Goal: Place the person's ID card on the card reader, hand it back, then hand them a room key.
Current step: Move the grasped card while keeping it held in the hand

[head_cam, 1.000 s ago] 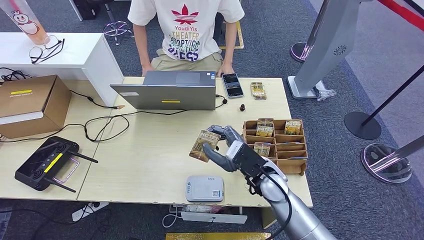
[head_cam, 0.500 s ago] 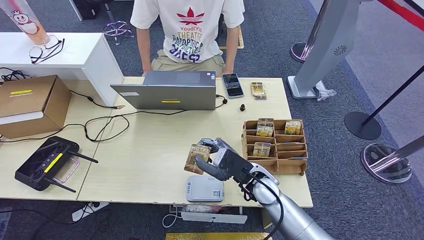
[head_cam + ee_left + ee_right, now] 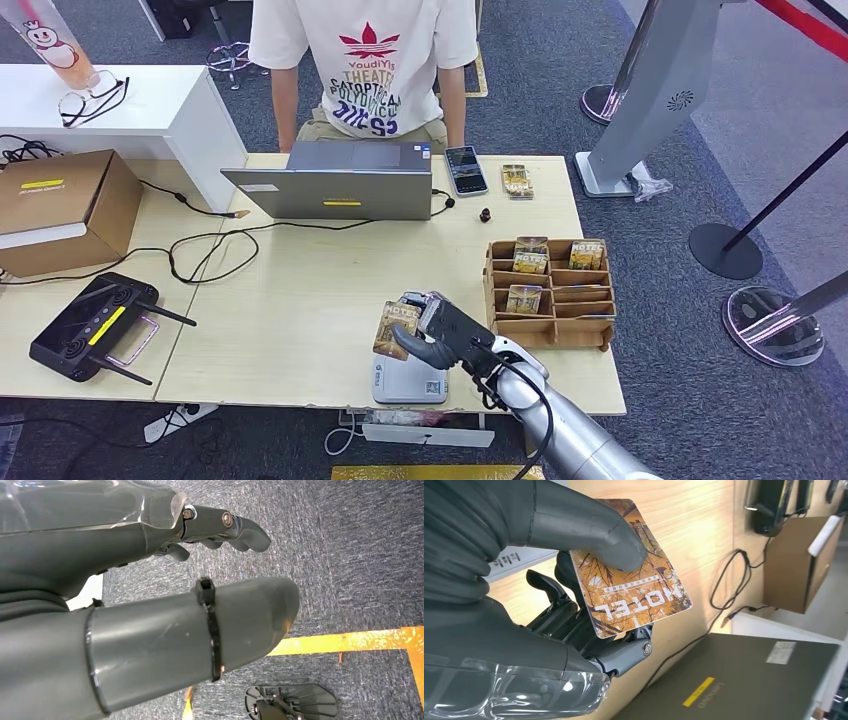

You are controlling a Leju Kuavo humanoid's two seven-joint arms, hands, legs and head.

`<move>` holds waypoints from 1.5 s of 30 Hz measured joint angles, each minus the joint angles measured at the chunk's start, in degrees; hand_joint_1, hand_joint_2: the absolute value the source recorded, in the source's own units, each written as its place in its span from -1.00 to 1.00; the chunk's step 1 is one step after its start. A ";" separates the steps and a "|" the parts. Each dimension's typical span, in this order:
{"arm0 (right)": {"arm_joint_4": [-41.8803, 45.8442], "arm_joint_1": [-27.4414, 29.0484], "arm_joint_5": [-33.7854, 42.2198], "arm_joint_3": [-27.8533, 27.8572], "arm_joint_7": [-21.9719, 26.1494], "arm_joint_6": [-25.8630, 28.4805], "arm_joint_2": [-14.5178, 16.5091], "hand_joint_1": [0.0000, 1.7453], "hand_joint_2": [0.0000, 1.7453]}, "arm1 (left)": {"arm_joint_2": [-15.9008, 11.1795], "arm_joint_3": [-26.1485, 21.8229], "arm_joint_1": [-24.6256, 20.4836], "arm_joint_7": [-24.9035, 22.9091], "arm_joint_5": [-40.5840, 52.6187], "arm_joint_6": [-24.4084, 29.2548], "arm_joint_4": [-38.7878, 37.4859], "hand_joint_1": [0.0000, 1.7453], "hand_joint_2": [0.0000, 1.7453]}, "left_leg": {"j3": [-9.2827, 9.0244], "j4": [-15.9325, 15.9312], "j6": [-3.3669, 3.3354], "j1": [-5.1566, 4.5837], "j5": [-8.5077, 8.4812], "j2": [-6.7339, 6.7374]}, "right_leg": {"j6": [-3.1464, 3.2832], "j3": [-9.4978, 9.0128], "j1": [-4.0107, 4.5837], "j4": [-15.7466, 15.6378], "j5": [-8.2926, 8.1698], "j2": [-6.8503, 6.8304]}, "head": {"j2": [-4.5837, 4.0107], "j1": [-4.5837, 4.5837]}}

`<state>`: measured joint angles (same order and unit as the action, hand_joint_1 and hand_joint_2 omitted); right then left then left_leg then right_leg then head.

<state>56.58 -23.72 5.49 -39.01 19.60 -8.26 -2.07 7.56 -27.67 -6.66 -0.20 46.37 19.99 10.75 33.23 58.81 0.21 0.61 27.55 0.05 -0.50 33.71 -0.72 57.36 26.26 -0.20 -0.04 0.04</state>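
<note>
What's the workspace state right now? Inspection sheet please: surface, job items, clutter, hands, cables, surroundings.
Surface: light wooden table, worn at the near edge.
Job's things: HOTEL card held over the grey card reader; more cards stand in the wooden card rack; loose cards lie by the phone.
Clutter: laptop, black controller, cardboard box.
Hands: right robot hand pinches the card, thumb on its face; left robot hand hangs over carpet, holding nothing.
Cables: black cable loops across the table from the laptop.
Surroundings: person behind the laptop; stanchion base and grey kiosk on carpet.
</note>
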 joint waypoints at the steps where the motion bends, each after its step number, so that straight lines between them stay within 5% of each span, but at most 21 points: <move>1: -0.67 -0.02 0.04 0.00 0.07 0.13 0.03 1.00 1.00 | 0.00 0.00 0.00 0.00 0.03 -0.01 0.00 -1.00 -1.00 | 0.00 0.00 0.00 0.00 0.00 0.00 | 0.00 0.00 0.00 0.00 0.00 0.00 | 0.00 0.00; 45: -11.98 -0.91 0.95 -0.01 0.58 -2.39 0.86 1.00 1.00 | 0.00 0.00 0.00 -0.20 0.08 0.16 0.00 -1.00 -1.00 | -0.01 0.00 0.00 0.00 0.00 0.00 | 0.00 0.00 0.00 0.00 0.00 0.00 | 0.00 0.00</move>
<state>44.60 -24.63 6.44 -39.02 20.18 -10.65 -1.21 7.56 -27.67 -6.66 -0.39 46.45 20.15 10.75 33.22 58.81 0.21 0.62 27.55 0.05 -0.50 33.71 -0.71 57.36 26.26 -0.20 -0.04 0.04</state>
